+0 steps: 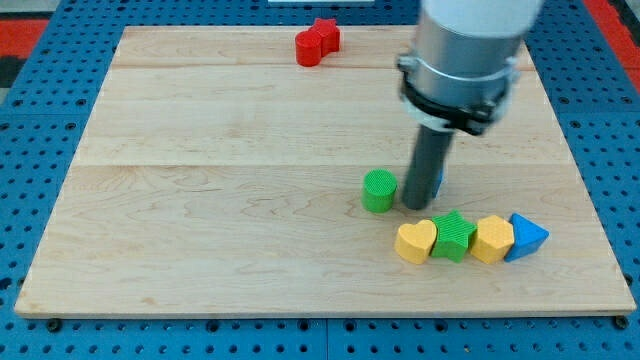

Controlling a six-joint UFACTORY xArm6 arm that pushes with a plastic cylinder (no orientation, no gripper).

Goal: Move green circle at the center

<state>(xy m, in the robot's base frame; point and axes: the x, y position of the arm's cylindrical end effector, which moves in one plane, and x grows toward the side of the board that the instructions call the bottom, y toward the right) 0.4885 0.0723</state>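
The green circle (379, 190) stands on the wooden board (220, 200), right of the middle and a little below it. My tip (416, 205) rests on the board just to the circle's right, very close to it or touching it. A blue block (438, 182) peeks out from behind the rod on its right side; its shape is hidden.
A row of blocks lies below the tip: a yellow heart (415, 241), a green star (453, 236), a yellow block (492, 239) and a blue triangle (527, 237). Two red blocks (317, 42) sit at the board's top edge. The arm's grey body (463, 55) hangs above the right side.
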